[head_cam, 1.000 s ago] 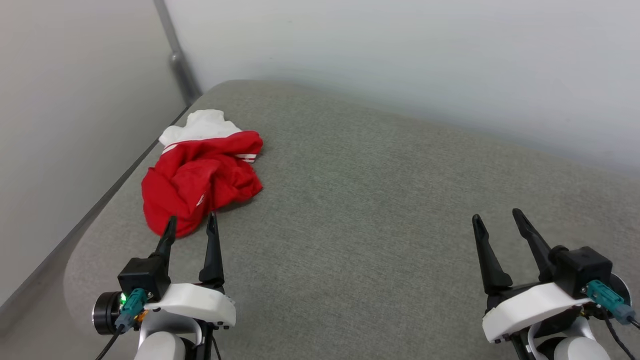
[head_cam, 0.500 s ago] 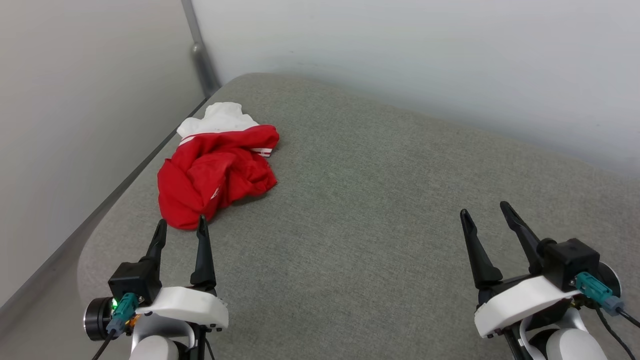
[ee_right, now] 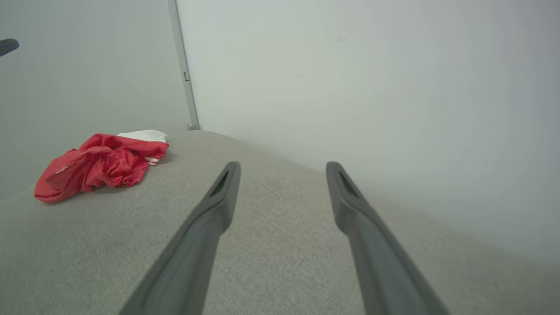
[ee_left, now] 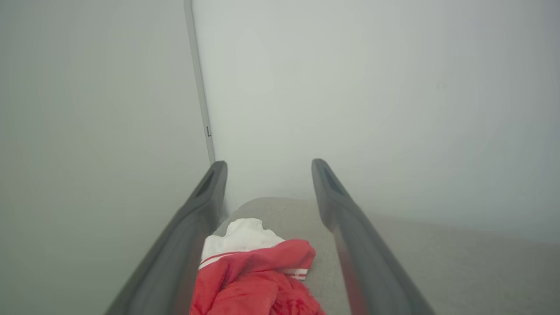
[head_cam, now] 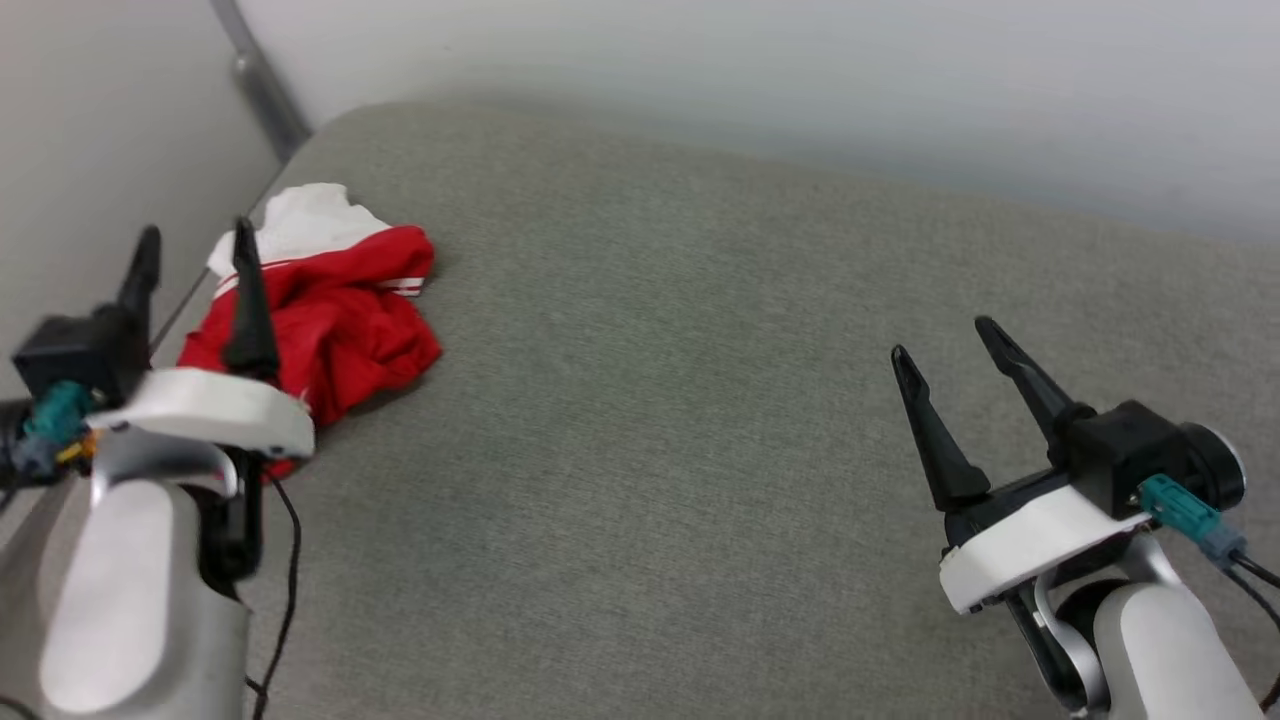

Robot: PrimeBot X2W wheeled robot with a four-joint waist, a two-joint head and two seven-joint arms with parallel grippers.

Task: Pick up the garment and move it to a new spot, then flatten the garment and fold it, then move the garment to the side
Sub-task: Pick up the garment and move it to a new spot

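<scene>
Now that your left gripper [head_cam: 192, 240], wide and empty, has swung up over the garment [head_cam: 330, 320] crumpled at the grey pad's [head_cam: 700, 420] far-left corner, you look placed to descend and grab, while your right gripper [head_cam: 943, 340] waits equally wide.

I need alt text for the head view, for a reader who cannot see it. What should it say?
A crumpled red and white garment lies near the far left corner of a grey surface. The open left gripper overlaps it at the left edge; the open right gripper hovers over bare surface at the lower right.
</scene>
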